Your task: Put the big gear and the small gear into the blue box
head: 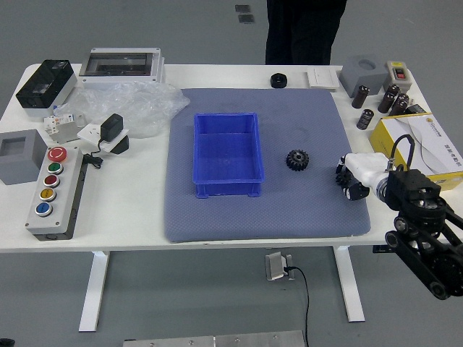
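Reaches in from the right with the right robot hand (364, 171), curled around and closing on the mostly hidden small gear (340, 175) at the right side of the grey-blue mat (289, 217). Has the big gear (297, 160) lying flat between that hand and the blue box (228, 189), outside the box. Shows a person's dark-clad legs (304, 32) beyond the worktop (130, 210).

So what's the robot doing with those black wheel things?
The right robot hand is down at the right side of the gray-blue mat, seemingly on the small gear, which it mostly hides, so I can't tell if it has a firm hold. The big gear sits on the mat between that hand and the blue box. Neither gear is in the box yet. A person stands at the far side, and no hands of theirs show.
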Available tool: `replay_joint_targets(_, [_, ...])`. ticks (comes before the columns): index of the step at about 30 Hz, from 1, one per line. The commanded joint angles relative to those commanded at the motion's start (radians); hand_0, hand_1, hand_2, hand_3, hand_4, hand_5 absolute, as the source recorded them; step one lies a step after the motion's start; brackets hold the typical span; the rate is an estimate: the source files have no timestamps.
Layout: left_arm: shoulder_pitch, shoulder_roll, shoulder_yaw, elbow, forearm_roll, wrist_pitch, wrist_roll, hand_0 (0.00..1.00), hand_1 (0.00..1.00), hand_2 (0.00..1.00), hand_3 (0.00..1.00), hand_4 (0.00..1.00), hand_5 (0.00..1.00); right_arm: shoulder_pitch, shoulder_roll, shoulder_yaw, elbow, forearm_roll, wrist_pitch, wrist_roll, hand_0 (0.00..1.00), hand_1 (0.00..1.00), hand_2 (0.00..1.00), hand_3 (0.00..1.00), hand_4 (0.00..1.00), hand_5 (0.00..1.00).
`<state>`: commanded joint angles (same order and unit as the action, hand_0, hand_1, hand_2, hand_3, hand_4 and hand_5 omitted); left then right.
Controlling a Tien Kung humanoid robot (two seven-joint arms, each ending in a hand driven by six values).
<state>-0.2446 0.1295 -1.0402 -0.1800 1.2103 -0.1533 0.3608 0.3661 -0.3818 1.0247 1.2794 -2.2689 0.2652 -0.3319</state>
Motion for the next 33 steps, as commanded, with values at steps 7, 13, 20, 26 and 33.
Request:
replay_joint_targets(7, [0.000,-0.001,-0.001,0.000,0.000,0.000,0.000,0.828,0.790,0.784,0.747,0.647,0.360,0.001,0.003,-0.001,-0.005,0.000,-0.010,-0.003,0.606,0.540,0.551,0.629,0.520,0.141])
replay_joint_targets(13, [-0.002,-0.002,-0.001,0.000,0.001,-0.001,0.001,0.827,0.790,0.784,0.746,0.646,0.360,0.003,0.005,-0.001,-0.011,0.000,-0.020,-0.004,0.588,0.521,0.523,0.618,0.501,0.151])
replay_joint_targets(20, [-0.002,-0.003,-0.002,0.000,0.001,0.000,0.001,0.827,0.789,0.784,0.746,0.646,0.360,0.004,0.005,0.005,-0.010,0.000,-0.033,-0.004,0.579,0.507,0.510,0.604,0.486,0.155])
replay_joint_targets(26, [-0.001,-0.003,-0.002,0.000,0.000,0.000,0.001,0.827,0.790,0.784,0.746,0.647,0.360,0.012,0.001,0.016,0.016,0.000,-0.037,-0.005,0.577,0.506,0.500,0.598,0.491,0.150])
replay_joint_targets(33, [-0.002,-0.001,-0.002,0.000,-0.001,0.000,0.001,0.828,0.790,0.784,0.745,0.646,0.359,0.058,-0.006,0.028,0.103,0.000,-0.034,-0.013,0.577,0.504,0.495,0.593,0.500,0.148])
